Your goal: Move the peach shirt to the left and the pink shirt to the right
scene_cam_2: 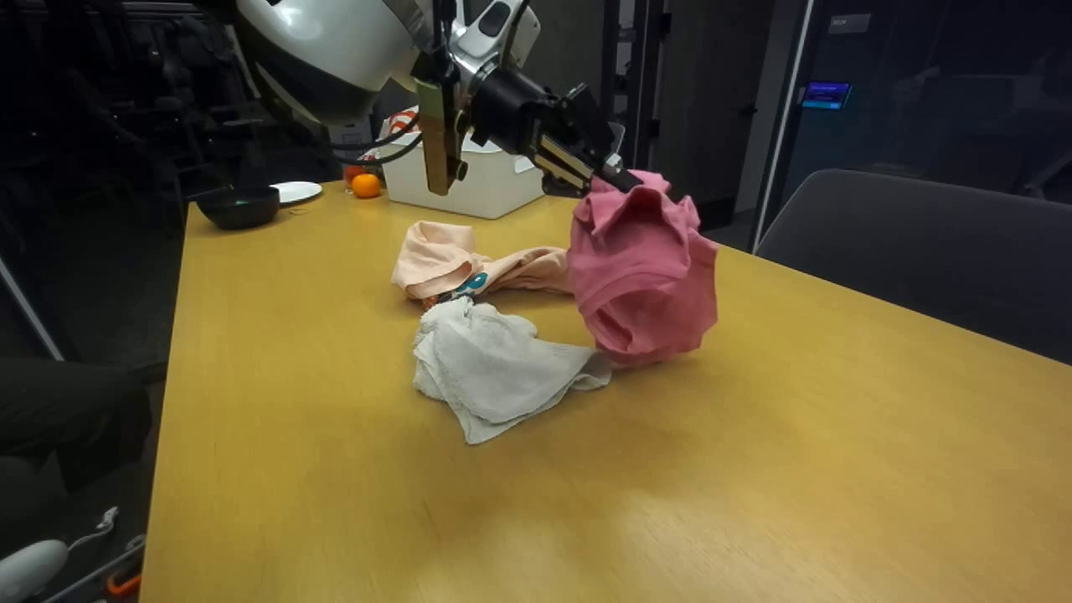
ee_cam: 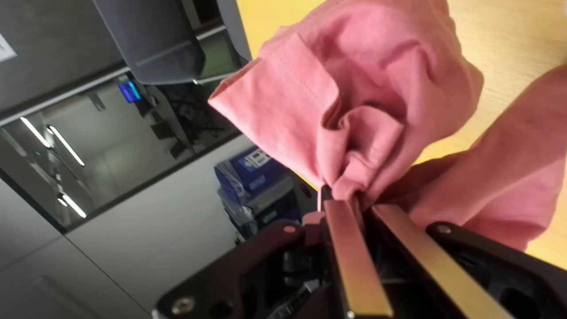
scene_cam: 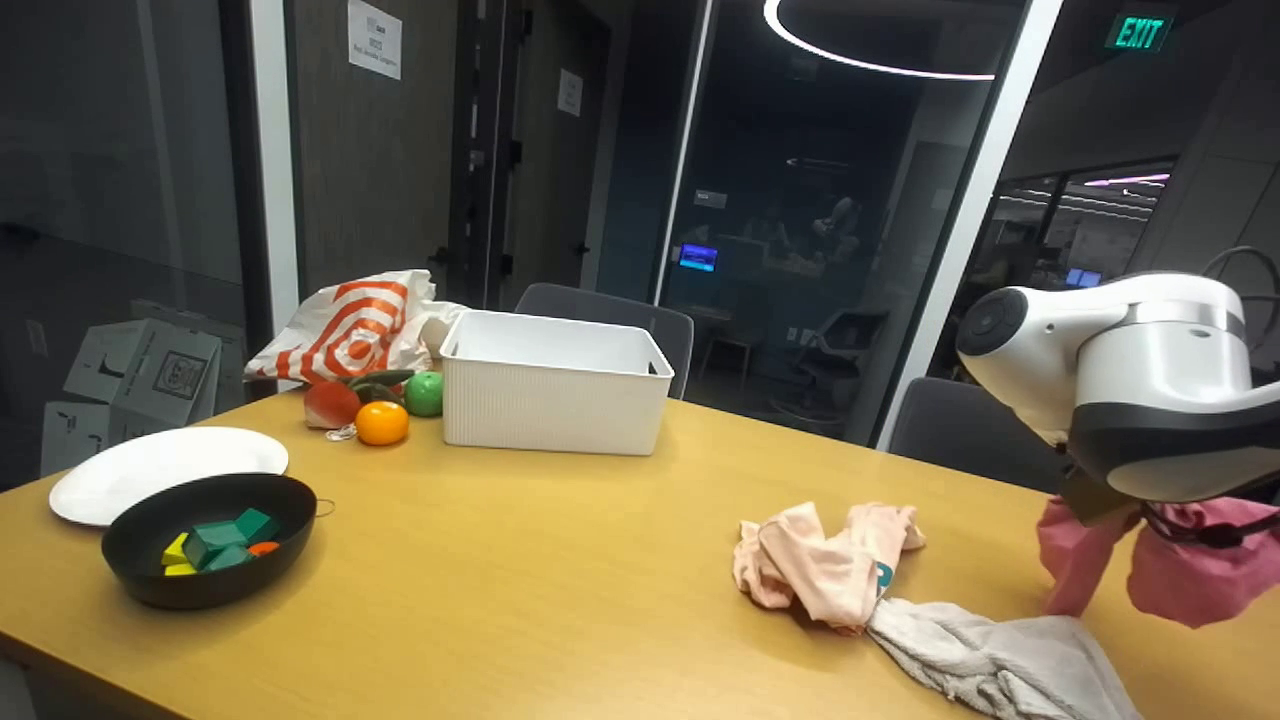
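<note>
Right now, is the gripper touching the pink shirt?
Touching. The wrist view shows a bunched fold of the pink shirt pinched in the gripper; in an exterior view the shirt hangs from it.

An office, most likely a meeting room. The table [scene_cam: 560, 560] is long and plain-topped, and grey chairs [scene_cam: 960, 430] stand along it. Behind the table runs a glass wall [scene_cam: 760, 170] in white frames [scene_cam: 972, 200]; dark doors [scene_cam: 380, 190] bearing paper signs [scene_cam: 375, 38] and a small lit screen [scene_cam: 698, 257] show there too. Farther from the table, beyond the glass wall, are a swivel chair [scene_cam: 840, 345] and strip lights [scene_cam: 1130, 182]. A green EXIT sign [scene_cam: 1140, 33] glows high above the table.
</note>
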You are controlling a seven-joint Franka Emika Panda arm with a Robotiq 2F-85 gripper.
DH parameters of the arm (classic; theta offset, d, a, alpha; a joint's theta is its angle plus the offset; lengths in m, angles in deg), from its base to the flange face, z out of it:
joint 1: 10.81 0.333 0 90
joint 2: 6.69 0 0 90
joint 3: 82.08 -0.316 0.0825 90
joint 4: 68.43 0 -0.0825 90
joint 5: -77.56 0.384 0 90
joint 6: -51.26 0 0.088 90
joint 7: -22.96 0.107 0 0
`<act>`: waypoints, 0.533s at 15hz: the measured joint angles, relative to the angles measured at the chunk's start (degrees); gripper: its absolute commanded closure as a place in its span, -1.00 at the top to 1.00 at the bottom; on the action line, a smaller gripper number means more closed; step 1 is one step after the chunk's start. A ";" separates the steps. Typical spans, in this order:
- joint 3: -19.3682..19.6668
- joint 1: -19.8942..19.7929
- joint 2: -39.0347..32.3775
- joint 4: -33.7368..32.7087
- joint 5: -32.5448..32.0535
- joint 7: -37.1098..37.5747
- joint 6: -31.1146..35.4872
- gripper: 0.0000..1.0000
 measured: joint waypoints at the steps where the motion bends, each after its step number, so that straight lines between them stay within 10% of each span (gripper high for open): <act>1: 0.00 -0.51 0.02 0.57 0.47 1.12 -2.81 -0.89; 8: 0.58 -4.36 -1.59 5.91 4.63 13.05 -10.74 -0.87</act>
